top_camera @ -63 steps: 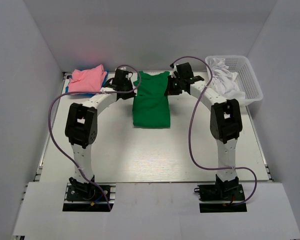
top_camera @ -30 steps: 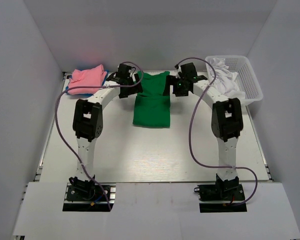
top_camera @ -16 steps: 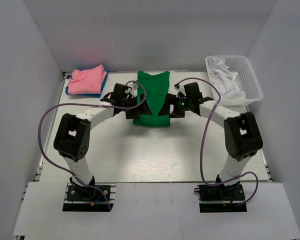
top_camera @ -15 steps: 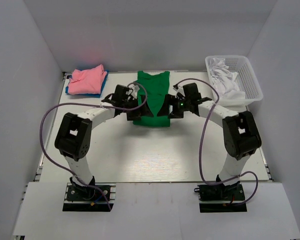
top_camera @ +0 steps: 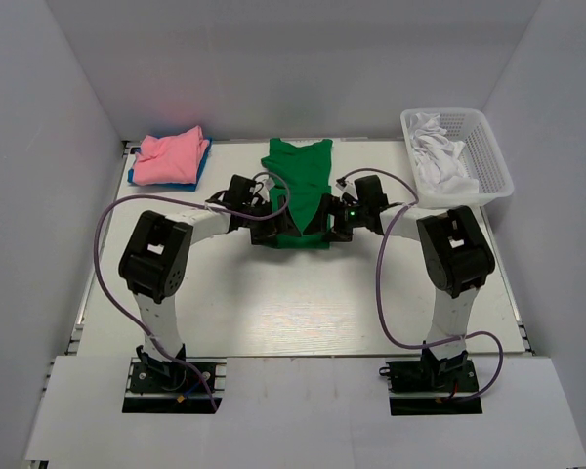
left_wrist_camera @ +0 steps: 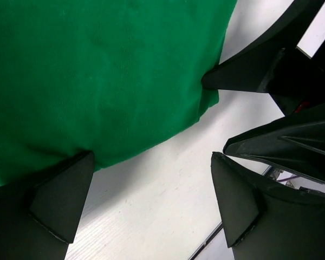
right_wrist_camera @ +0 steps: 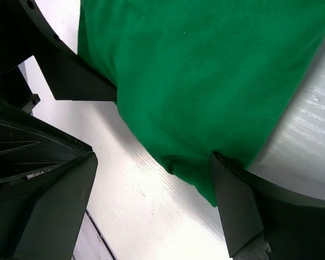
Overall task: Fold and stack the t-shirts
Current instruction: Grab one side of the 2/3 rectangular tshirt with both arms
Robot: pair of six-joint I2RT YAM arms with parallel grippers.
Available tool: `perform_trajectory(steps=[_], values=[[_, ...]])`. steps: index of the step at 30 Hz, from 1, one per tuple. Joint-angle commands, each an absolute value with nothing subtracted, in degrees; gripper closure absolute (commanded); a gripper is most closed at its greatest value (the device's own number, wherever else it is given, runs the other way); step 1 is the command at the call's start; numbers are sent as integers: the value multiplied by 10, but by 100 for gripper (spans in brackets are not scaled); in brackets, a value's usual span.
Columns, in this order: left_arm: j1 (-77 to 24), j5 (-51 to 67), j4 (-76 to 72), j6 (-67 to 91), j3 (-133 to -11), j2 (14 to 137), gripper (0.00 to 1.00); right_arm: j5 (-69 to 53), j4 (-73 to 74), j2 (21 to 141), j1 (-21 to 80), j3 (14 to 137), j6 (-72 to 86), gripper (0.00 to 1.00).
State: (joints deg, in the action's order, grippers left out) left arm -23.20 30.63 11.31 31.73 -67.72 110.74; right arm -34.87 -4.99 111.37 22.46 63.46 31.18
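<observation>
A bright green t-shirt (top_camera: pixel 298 181) lies flat at the back middle of the table, folded into a narrow strip with its collar away from me. My left gripper (top_camera: pixel 276 217) stands open at its near-left hem corner. In the left wrist view (left_wrist_camera: pixel 151 195) one finger (left_wrist_camera: pixel 59 200) rests on the green cloth (left_wrist_camera: pixel 97 70). My right gripper (top_camera: pixel 330 223) stands open at the near-right hem corner. In the right wrist view (right_wrist_camera: pixel 151 206) one finger (right_wrist_camera: pixel 238 211) touches the cloth's edge (right_wrist_camera: pixel 206 70). Neither gripper holds anything. A folded pink t-shirt (top_camera: pixel 168 154) lies on a blue one (top_camera: pixel 137 180) at the back left.
A white mesh basket (top_camera: pixel 493 161) at the back right holds crumpled white t-shirts (top_camera: pixel 439 161). Grey walls close in the table on the left, back and right. Purple cables loop beside both arms. Each gripper's fingers show in the other's wrist view.
Both grippers have come from the green t-shirt's shoulders toward me, down to its near hem corners, and dropped low over the table. They have opened. The shirt has not moved.
</observation>
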Motion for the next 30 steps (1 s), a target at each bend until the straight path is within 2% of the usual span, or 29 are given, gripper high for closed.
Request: perform_trajectory(steps=[1, 8, 14, 18, 28, 30], values=[[-229, 267, 128, 301, -643, 1101, 0, -330, -55, 1142, 220, 616, 310, 10], [-218, 241, 176, 289, -667, 1094, 0, -316, -30, 1109, 210, 589, 288, 10], [-236, 219, 182, 289, -712, 998, 0, -333, 17, 1017, 221, 620, 238, 10], [-236, 183, 187, 278, -710, 948, 0, -302, 29, 973, 221, 609, 239, 10], [-222, 84, 244, 284, -671, 985, 0, -200, 123, 1007, 223, 626, 229, 10], [-222, 83, 238, 284, -665, 998, 6, -208, 132, 1030, 225, 640, 229, 10]])
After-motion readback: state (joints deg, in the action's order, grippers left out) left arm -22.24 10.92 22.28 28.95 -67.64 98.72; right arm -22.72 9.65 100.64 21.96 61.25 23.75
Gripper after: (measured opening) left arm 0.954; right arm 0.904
